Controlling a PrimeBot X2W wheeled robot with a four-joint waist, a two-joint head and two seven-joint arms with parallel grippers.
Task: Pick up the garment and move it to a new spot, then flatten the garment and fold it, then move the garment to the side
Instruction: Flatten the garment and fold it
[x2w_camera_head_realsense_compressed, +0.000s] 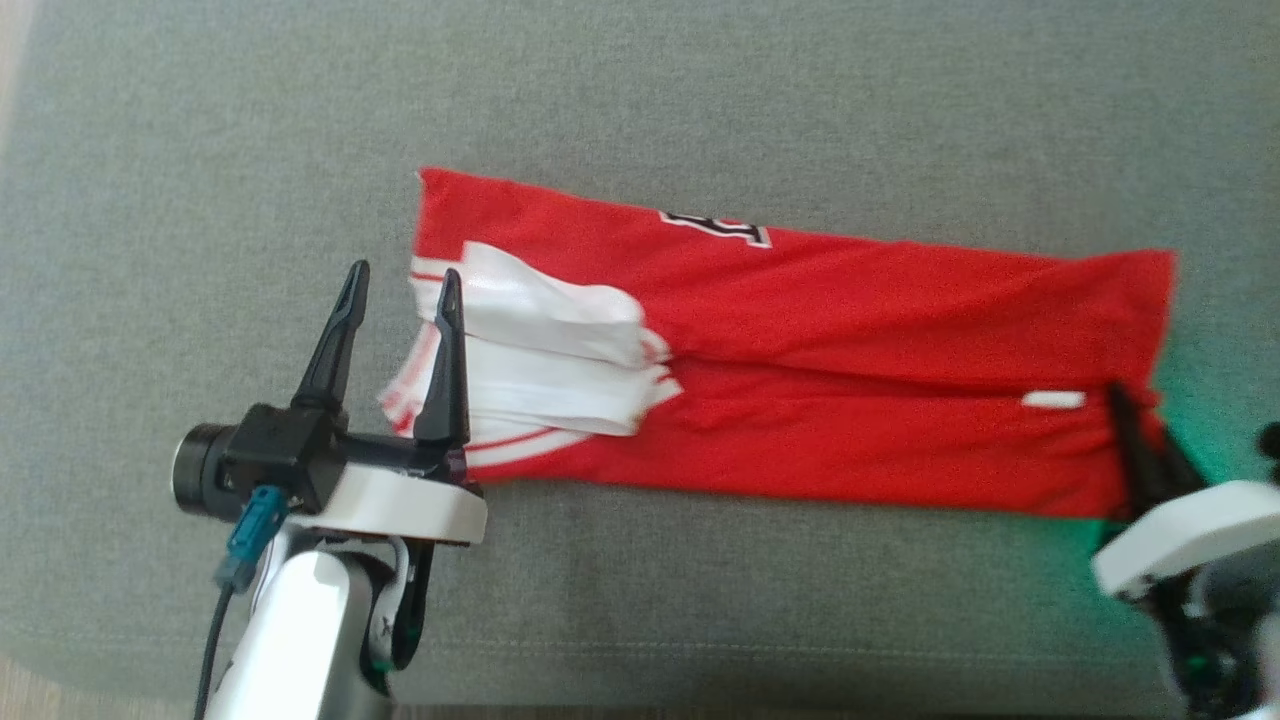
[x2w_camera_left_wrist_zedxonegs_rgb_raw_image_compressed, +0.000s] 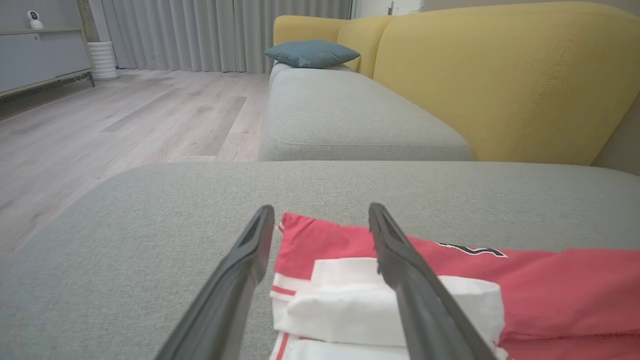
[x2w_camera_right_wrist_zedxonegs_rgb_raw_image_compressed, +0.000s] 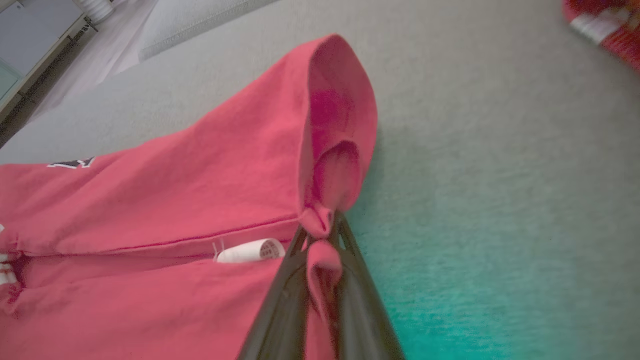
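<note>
Right gripper (x2w_camera_right_wrist_zedxonegs_rgb_raw_image_compressed: 320, 234) jaws clenched on middle of garment's end edge; left gripper (x2w_camera_head_realsense_compressed: 404, 270) jaws released, straddling opposite end.

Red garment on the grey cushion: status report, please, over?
Left gripper open, poised at the white-trimmed end. Right gripper shut on garment, far end. Long folded strip, lying on cushion. No obstacles spotted.

One red-and-white garment (x2w_camera_head_realsense_compressed: 850, 330), one white label (x2w_camera_head_realsense_compressed: 1053, 400), one teal cushion (x2w_camera_left_wrist_zedxonegs_rgb_raw_image_compressed: 311, 53) and two grippers, the left gripper (x2w_camera_head_realsense_compressed: 404, 270) and the right gripper (x2w_camera_right_wrist_zedxonegs_rgb_raw_image_compressed: 320, 227).
</note>
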